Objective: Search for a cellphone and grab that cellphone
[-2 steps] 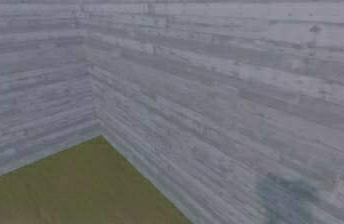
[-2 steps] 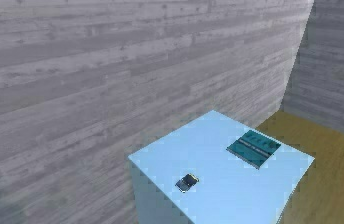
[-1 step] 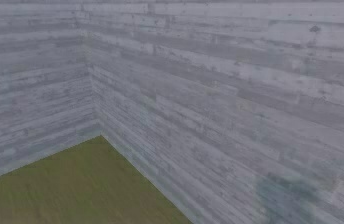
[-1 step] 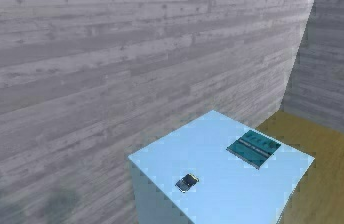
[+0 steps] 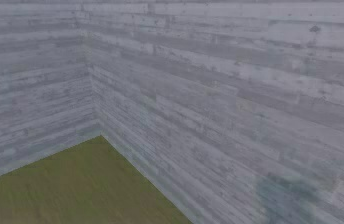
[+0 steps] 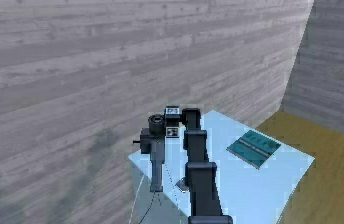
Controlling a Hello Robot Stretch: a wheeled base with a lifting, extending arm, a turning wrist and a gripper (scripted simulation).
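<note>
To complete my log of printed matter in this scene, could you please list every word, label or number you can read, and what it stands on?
No text here can be read.
flat teal thing on the pale table: faint light lines, too small to read.
white squares at the far end of the arm: black marks, no legible characters.
plank walls: no signs or labels.

Forward view facing wall corner [image 5: 95, 90], arm side view above table [image 6: 270, 185]
</note>
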